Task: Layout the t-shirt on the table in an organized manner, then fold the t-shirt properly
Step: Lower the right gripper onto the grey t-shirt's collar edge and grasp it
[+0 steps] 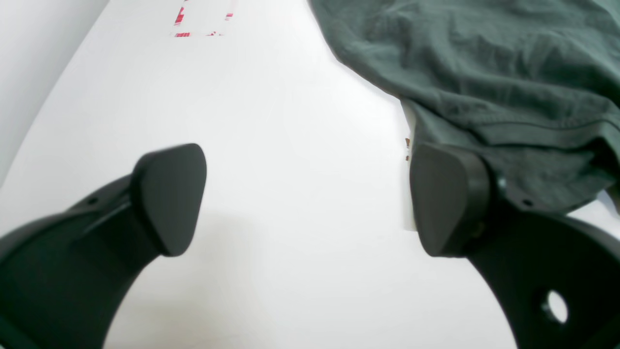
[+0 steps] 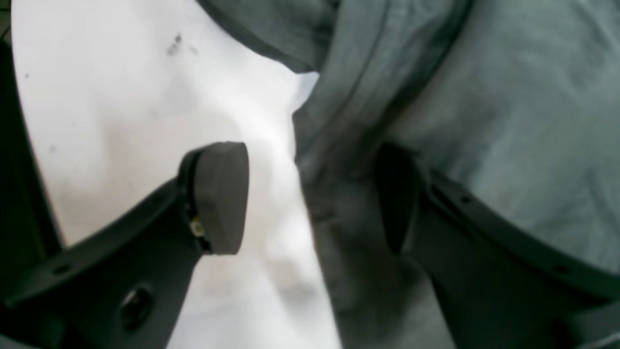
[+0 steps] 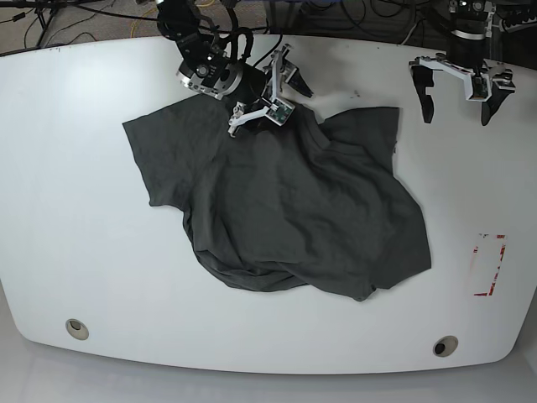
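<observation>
**Shirt crumpled mid-bench, both claws wide**

On my left wrist feed, the left claw gapes wide over bare bench, holding nothing; the t-shirt lies far right, its edge beside one finger.

On the right wrist feed, the right claw is wide, straddling a ridge of cloth.

From the base view, the shirt sprawls wrinkled mid-bench, near the red-outlined mark at right.

Base view high overhead, whole table, wrist views close, sharing t-shirt edges
</observation>
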`<state>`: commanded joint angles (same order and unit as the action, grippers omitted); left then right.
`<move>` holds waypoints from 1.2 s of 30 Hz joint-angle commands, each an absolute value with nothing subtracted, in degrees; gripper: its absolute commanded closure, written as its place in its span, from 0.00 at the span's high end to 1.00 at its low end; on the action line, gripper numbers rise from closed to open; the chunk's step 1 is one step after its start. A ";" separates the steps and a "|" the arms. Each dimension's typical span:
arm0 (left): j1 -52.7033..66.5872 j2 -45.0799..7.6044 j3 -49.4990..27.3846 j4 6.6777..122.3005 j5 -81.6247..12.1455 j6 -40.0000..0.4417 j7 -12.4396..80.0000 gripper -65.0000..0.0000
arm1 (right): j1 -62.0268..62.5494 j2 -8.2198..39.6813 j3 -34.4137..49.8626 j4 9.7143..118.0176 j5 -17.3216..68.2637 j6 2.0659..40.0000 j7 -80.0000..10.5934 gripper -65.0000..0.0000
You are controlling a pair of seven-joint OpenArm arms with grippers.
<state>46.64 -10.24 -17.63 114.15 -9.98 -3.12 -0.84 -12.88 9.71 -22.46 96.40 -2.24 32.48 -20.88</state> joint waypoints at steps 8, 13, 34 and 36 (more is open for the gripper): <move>46.64 -10.24 -17.63 114.15 -9.98 -3.12 -0.84 0.99 | -10.86 9.63 -22.46 90.15 -2.24 32.48 -17.19 0.61; 46.64 -10.33 -17.63 114.15 -9.98 -3.12 -0.84 0.99 | -10.59 9.63 -22.46 87.08 -2.24 32.22 -14.20 0.45; 44.00 -10.33 -15.96 113.98 -10.24 -3.38 7.08 0.99 | -11.12 9.80 -19.03 91.47 -2.24 32.13 -13.23 0.00; 41.98 -10.33 -15.25 113.98 -10.24 -3.38 10.68 0.99 | -11.12 9.80 -18.15 93.23 -2.24 32.13 -13.32 0.00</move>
